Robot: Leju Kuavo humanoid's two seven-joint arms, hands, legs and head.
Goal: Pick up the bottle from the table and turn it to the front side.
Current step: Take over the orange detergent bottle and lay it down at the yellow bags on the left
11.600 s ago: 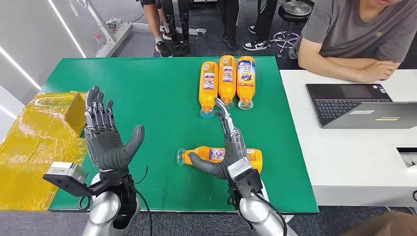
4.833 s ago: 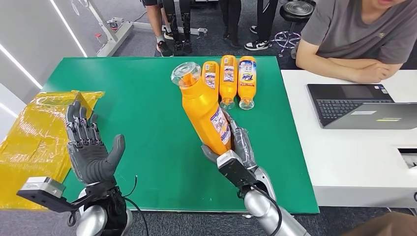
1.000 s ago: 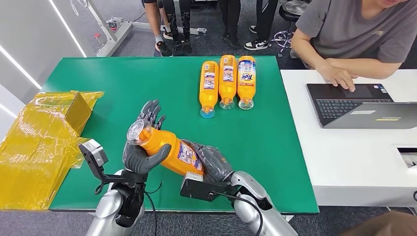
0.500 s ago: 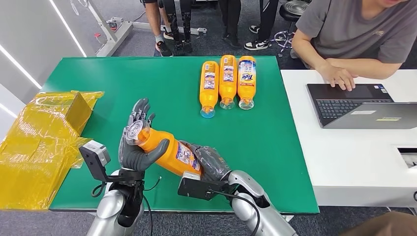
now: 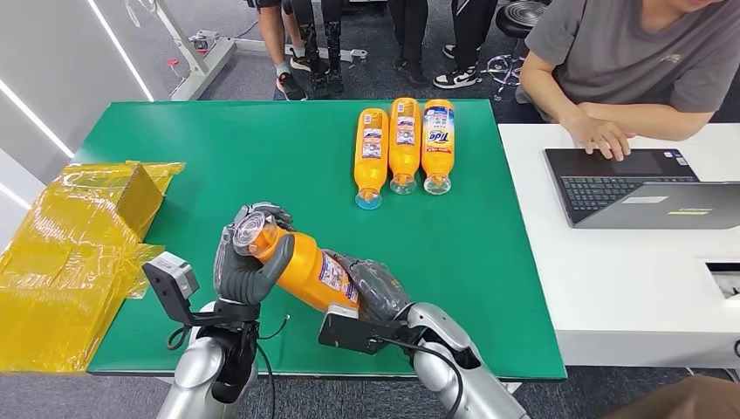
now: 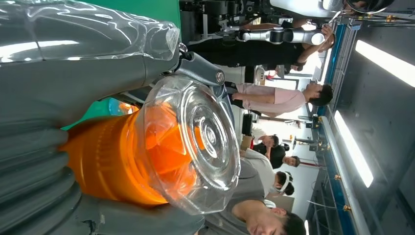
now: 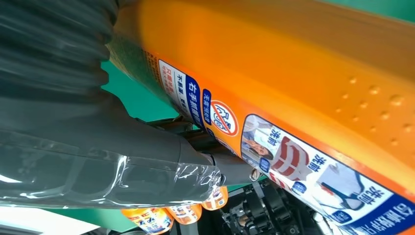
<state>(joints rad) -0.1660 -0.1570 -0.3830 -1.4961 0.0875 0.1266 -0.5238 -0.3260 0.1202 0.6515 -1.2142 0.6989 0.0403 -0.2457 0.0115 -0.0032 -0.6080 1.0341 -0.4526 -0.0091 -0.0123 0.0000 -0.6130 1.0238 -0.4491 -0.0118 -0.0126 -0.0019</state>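
Between the two hands, above the green table (image 5: 262, 157), the orange bottle (image 5: 305, 266) lies tilted. The left hand (image 5: 247, 262) has its fingers wrapped round the neck just below the clear cap (image 5: 246, 234). The right hand (image 5: 375, 288) grips the base end, fingers closed on the labelled body.

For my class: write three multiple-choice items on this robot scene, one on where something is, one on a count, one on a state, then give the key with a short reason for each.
1. Where do the spare bottles lie?
A. the far side of the green table
B. the white desk
C. the floor

2. How many bottles lie in that row?
A. two
B. three
C. five

3. How is the held bottle gripped?
A. by the left hand alone
B. by the right hand alone
C. by both hands

Key: 1 A, they lie near the table's far edge; 2 B, three lie side by side; 3 C, left at the cap end, right around the base.
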